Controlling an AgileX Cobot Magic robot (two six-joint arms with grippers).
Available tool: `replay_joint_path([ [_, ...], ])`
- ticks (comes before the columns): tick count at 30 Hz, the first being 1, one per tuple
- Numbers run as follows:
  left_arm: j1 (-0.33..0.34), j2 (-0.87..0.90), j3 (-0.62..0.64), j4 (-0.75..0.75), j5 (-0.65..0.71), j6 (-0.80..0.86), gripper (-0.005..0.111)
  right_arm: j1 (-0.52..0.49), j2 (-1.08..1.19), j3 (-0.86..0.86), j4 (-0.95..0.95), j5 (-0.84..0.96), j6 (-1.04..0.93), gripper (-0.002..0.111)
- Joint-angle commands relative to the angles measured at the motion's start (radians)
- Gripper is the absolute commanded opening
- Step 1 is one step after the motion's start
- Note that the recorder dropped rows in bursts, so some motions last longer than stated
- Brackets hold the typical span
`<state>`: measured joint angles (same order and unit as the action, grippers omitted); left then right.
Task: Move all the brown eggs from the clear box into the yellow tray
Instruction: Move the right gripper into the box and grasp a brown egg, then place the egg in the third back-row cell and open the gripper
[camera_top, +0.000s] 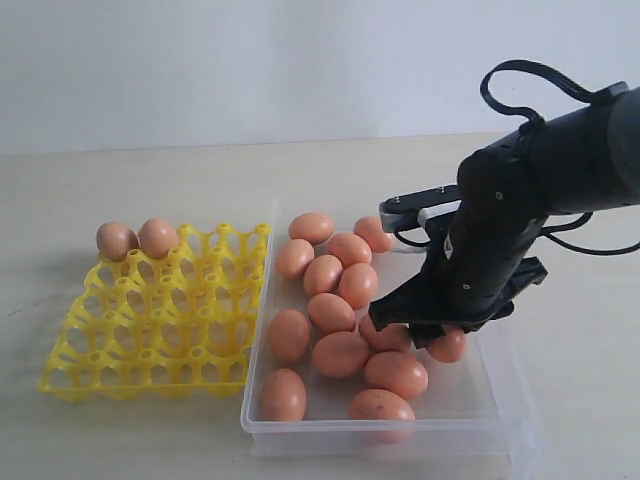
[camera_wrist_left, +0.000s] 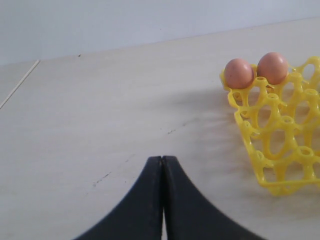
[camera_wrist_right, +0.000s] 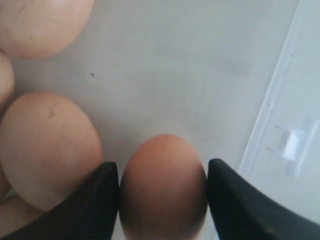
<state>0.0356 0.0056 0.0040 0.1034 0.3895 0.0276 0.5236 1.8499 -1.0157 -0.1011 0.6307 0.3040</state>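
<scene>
Your right tool (camera_wrist_right: 163, 170) stands apart, its fingers (camera_wrist_right: 95, 200) close on either side of one brown egg (camera_wrist_right: 162, 205) on the floor of the clear box (camera_top: 480, 400), with other eggs (camera_wrist_right: 47, 145) just beside it. Your left tool (camera_wrist_left: 162, 160) is pressed together above the counter (camera_wrist_left: 100, 125), with the yellow tray (camera_wrist_left: 270, 145) nearby holding two eggs (camera_wrist_left: 239, 73).

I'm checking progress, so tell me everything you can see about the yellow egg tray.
The yellow tray is bright plastic, roughly square, a grid of open cups with pointed posts. It lies flat on the pale table, close beside the clear box. Two brown eggs sit side by side in its far left corner; all other cups are empty.
</scene>
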Motion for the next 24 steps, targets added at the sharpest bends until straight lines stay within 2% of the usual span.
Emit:
replay_joint_path([
  [1, -0.006, -0.006, -0.004, -0.002, -0.009, -0.005, 0.0, -0.003, 0.05, -0.064, -0.016, 0.044, 0.004, 0.049],
  [3, -0.006, -0.006, -0.004, -0.002, -0.009, -0.005, 0.0, -0.003, 0.067, -0.094, -0.028, 0.098, 0.004, 0.039],
  [7, -0.006, -0.006, -0.004, -0.002, -0.009, -0.005, 0.0, -0.003, 0.071, -0.129, -0.039, 0.179, -0.037, 0.005],
  [8, -0.006, -0.006, -0.004, -0.002, -0.009, -0.005, 0.0, -0.003, 0.071, -0.134, -0.039, 0.192, -0.053, 0.0],
  [12, -0.006, -0.006, -0.004, -0.002, -0.009, -0.005, 0.0, -0.003, 0.037, -0.139, -0.054, 0.146, -0.062, 0.0],
  [17, -0.006, -0.006, -0.004, -0.002, -0.009, -0.005, 0.0, 0.007, -0.051, -0.137, 0.021, -0.241, -0.164, 0.0],
  [18, -0.006, -0.006, -0.004, -0.002, -0.009, -0.005, 0.0, 0.018, -0.059, -0.137, 0.078, -0.406, -0.231, 0.0],
  [20, -0.006, -0.006, -0.004, -0.002, -0.009, -0.005, 0.0, 0.048, -0.042, -0.137, 0.129, -0.596, -0.326, 0.0],
  [24, -0.006, -0.006, -0.004, -0.002, -0.009, -0.005, 0.0, 0.12, 0.036, -0.148, 0.117, -0.905, -0.331, 0.0],
])
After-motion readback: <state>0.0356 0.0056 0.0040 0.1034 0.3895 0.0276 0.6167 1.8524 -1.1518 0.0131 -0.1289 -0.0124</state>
